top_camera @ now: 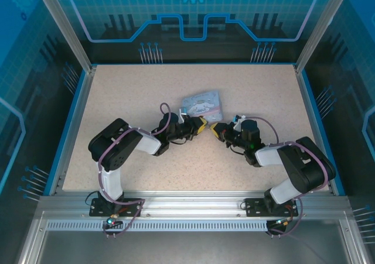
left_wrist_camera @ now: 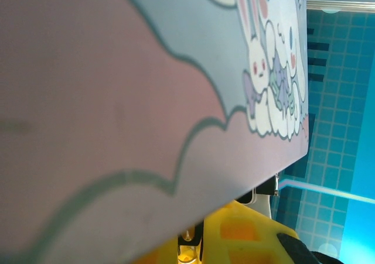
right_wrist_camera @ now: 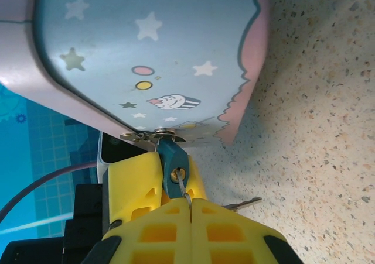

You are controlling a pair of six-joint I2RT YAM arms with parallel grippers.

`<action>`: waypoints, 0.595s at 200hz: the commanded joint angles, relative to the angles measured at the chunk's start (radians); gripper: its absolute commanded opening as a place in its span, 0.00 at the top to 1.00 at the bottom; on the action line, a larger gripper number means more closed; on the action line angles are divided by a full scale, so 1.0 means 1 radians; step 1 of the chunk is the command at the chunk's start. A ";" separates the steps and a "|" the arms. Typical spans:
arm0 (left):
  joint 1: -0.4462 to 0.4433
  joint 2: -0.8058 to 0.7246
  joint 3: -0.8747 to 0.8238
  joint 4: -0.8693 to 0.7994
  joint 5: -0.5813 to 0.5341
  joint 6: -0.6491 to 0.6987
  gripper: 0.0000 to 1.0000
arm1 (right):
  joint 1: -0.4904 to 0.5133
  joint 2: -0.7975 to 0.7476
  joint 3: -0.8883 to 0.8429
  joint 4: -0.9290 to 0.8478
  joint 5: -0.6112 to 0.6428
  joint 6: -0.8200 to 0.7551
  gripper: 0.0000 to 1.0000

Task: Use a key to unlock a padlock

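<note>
The pale blue, cartoon-printed rectangular box (right_wrist_camera: 152, 47) lies closed on the speckled worktop (right_wrist_camera: 316, 129), its contents hidden, and the small teal metal padlock (right_wrist_camera: 171, 161) hangs from its hasp. The right pincer (right_wrist_camera: 190, 208) is pressed together on the thin metal key (right_wrist_camera: 183, 189), whose tip seems to sit in the padlock's keyhole. The left pincer (top_camera: 201, 123) is just beside the padlock, but the box blocks its own camera and I cannot tell whether it grips.

- Pink-and-pale-blue box (left_wrist_camera: 117, 100), cartoon bunnies at its upper right, covers most of the frame.
- Yellow left gripper (left_wrist_camera: 196, 246) at bottom centre, beneath the box.
- Blue gridded wall (left_wrist_camera: 340, 100) at right.
</note>
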State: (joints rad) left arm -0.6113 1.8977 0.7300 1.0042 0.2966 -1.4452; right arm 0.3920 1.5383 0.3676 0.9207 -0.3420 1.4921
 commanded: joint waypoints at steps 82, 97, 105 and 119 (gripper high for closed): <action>-0.011 0.004 0.001 0.137 0.030 -0.056 1.00 | -0.037 0.064 0.036 0.119 -0.060 0.010 1.00; -0.011 0.007 0.002 0.139 0.031 -0.058 1.00 | -0.036 0.063 0.045 0.121 -0.071 0.012 1.00; -0.010 0.008 0.004 0.138 0.031 -0.056 1.00 | -0.035 0.062 0.046 0.124 -0.074 0.014 1.00; -0.010 0.010 0.007 0.134 0.030 -0.056 1.00 | -0.031 0.060 0.053 0.125 -0.081 0.016 1.00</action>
State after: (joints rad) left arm -0.6094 1.8992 0.7300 1.0313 0.2806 -1.4879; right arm 0.3603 1.6012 0.3820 1.0138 -0.3965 1.5028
